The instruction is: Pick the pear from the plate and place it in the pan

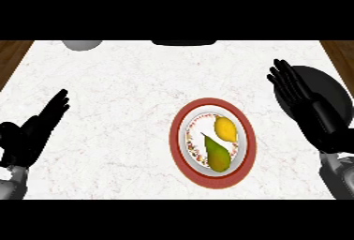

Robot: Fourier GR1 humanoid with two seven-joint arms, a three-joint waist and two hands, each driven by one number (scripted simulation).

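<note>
A green pear (216,154) lies on a white plate with a red rim (181,140), its stem toward the upper left. A yellow lemon (225,129) sits just above it on the same plate. The black pan (332,83) lies at the right, mostly hidden behind my right hand (310,107), which is open with straight fingers and stands to the right of the plate. At the left edge my left hand (38,129) is open, fingers pointing up, well away from the plate.
A grey round object (83,44) shows at the top left edge and a dark object (185,42) at the top middle. Wooden floor strips (10,54) border the marble counter on both sides.
</note>
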